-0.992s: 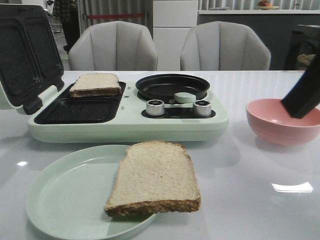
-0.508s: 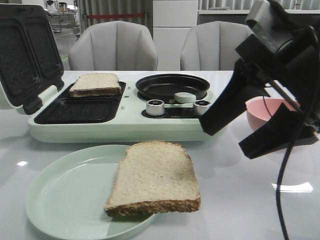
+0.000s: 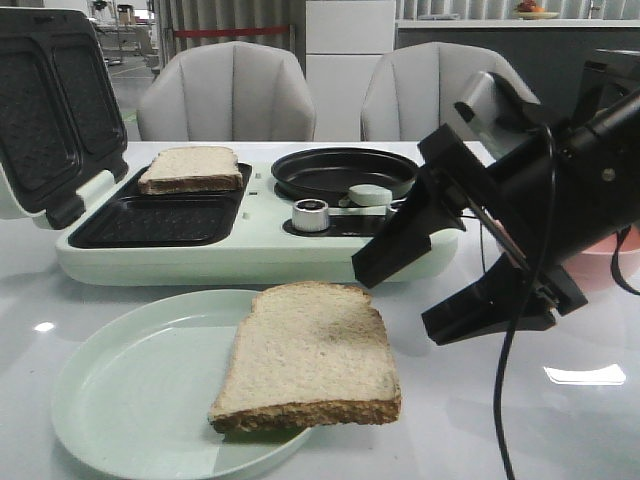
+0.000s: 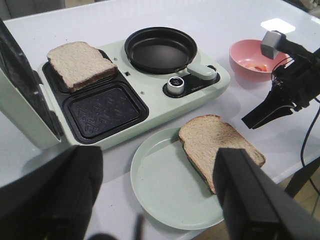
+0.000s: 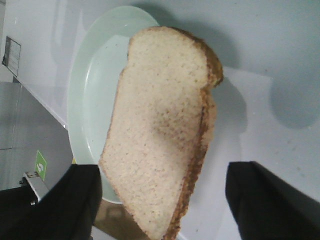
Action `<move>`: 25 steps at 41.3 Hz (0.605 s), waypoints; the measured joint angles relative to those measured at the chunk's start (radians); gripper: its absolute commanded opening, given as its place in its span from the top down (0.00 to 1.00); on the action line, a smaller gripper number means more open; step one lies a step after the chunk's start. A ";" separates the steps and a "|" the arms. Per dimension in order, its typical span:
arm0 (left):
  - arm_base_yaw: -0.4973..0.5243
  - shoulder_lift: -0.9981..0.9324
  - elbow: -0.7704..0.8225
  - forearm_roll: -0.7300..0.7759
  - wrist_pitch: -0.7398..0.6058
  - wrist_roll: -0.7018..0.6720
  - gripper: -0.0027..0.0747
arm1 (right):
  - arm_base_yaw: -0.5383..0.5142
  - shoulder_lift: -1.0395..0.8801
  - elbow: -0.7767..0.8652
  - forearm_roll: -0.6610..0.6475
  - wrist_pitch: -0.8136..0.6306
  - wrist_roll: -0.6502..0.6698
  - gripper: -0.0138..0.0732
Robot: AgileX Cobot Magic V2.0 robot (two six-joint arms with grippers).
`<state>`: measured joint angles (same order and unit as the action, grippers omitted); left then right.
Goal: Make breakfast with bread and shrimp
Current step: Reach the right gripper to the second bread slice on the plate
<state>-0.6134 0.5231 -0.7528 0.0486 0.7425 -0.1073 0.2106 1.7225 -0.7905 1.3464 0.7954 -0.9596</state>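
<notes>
Bread slice [image 3: 310, 352] just beside spread right jaws

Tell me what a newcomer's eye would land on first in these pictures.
First, the right gripper, open, black and bulky, hanging at the right just beside the bread slice that overhangs the right rim of the pale green plate in front. Behind them sits the mint breakfast maker, lid up, with a second slice in its back left tray and a black pan on its right.
</notes>
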 measured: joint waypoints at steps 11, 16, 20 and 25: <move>0.000 0.000 0.000 0.000 -0.002 0.000 0.29 | 0.023 0.097 -0.048 0.032 0.007 -0.002 0.14; 0.000 0.000 0.000 0.000 -0.002 0.000 0.29 | 0.041 0.142 -0.076 0.048 0.033 -0.002 0.14; 0.000 0.000 0.000 0.000 -0.002 0.000 0.29 | 0.049 0.171 -0.096 0.055 0.046 -0.002 0.14; 0.000 0.000 0.000 0.000 -0.003 0.000 0.29 | 0.051 0.189 -0.105 0.061 0.067 -0.002 0.15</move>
<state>-0.6134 0.5231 -0.7528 0.0486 0.7392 -0.1073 0.2613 1.9111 -0.8957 1.4075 0.8622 -0.9611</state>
